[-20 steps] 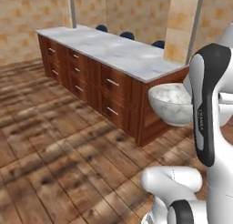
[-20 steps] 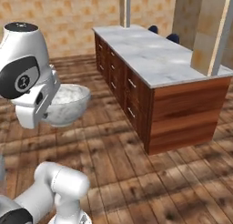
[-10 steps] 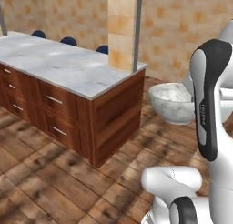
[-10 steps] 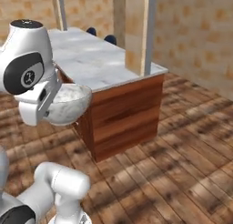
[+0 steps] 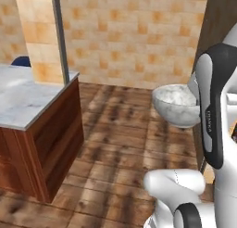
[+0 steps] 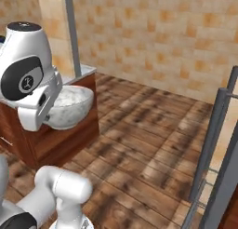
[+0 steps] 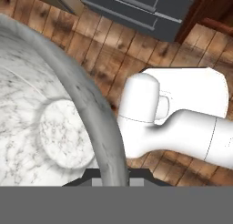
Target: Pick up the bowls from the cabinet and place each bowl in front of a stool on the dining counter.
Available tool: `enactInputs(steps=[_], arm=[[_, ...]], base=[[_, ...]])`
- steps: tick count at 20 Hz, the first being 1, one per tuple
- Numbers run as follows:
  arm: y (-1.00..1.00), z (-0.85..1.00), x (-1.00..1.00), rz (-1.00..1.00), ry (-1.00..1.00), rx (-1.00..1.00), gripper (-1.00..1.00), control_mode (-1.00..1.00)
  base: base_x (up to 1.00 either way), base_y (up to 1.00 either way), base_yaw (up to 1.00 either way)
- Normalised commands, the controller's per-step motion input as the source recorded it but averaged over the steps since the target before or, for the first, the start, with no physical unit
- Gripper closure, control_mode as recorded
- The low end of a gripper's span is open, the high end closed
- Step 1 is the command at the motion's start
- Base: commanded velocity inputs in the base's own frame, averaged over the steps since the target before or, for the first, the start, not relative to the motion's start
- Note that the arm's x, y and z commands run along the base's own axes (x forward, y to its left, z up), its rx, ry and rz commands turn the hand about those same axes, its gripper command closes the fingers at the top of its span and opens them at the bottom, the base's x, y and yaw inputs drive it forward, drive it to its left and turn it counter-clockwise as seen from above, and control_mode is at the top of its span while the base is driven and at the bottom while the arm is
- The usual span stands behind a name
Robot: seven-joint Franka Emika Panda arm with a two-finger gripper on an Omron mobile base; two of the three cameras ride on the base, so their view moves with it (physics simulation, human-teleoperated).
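Marble bowl (image 5: 178, 104) is riding in the air at the end of the arm, held out over the wooden floor (image 5: 125, 143) and well apart from the table (image 5: 28, 102). In the left base view the grey-white bowl is sitting upright just left of the arm's dark-and-white forearm, with its rounded underside hanging clear above the planks. In the right base view the same bowl (image 6: 69, 107) is showing partly behind the white hand, with the corner of the table (image 6: 86, 72) just behind it. In the hand view the bowl's thick grey rim (image 7: 98, 123) is sweeping from the upper left down to the bottom middle, where the jaws (image 7: 110, 175) are closing together on that rim, one side inside the bowl and one outside; the fingertips themselves are too hidden to make out. The bowl's pale round inner base (image 7: 63, 132) is lying to the left of the rim. The table's white veined top is resting on a reddish-brown wood base (image 5: 55, 129), and a dark blue stool (image 5: 21, 61) is peeking up at its far side. A tan tiled wall (image 5: 134, 37) is standing behind everything.
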Motion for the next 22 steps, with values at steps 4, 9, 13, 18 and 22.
enactInputs(steps=[4, 9, 13, 18, 22], arm=[[0.00, 0.00, 0.00, 0.00, 0.00, 0.00, 1.00, 1.00], [0.00, 0.00, 0.00, 0.00, 0.00, 0.00, 1.00, 1.00], [0.00, 0.00, 0.00, 0.00, 0.00, 0.00, 1.00, 1.00], [0.00, 0.00, 0.00, 0.00, 0.00, 0.00, 1.00, 1.00], [0.00, 0.00, 0.00, 0.00, 0.00, 0.00, 1.00, 1.00]], base=[[1.00, 0.00, -0.15], [1.00, 0.04, -0.17], [1.00, 0.45, -0.40], [1.00, 0.51, -0.38], [1.00, -0.07, -0.04]])
